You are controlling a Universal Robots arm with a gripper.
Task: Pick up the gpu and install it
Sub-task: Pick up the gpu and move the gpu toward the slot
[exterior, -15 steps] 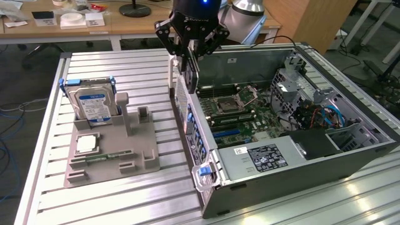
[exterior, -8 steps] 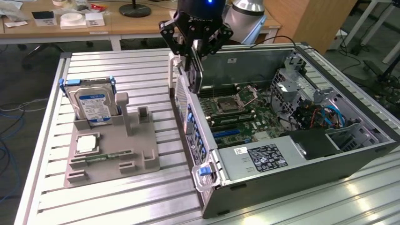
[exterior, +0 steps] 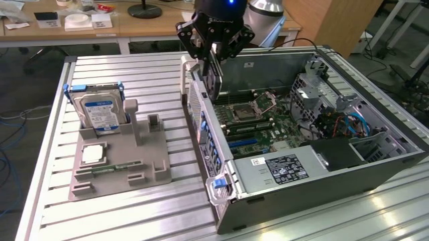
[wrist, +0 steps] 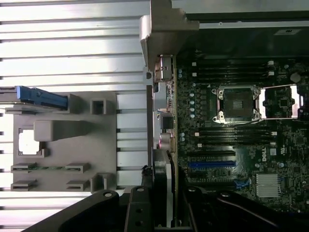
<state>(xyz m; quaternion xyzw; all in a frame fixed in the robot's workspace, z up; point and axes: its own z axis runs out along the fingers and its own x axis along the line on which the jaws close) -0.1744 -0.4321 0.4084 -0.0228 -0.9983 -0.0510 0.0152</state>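
Gpu (exterior: 213, 80), clamped in the gripper (exterior: 214, 54), hanging on edge, long axis near upright, lower end pointing down at the motherboard (exterior: 282, 133), just inside the rear panel of the open computer case (exterior: 322, 183); grey parts holder (exterior: 154, 160) at the exterior view's left.

We see the gpu (exterior: 213, 83) at a slant in the exterior view, one dark face partly visible; the fingers (exterior: 198, 49) cover its upper end; the arm (exterior: 221, 7) is cut off by the picture's edge; print on the hard drive (exterior: 100, 108) and power supply (exterior: 282, 168) labels is too small to read.
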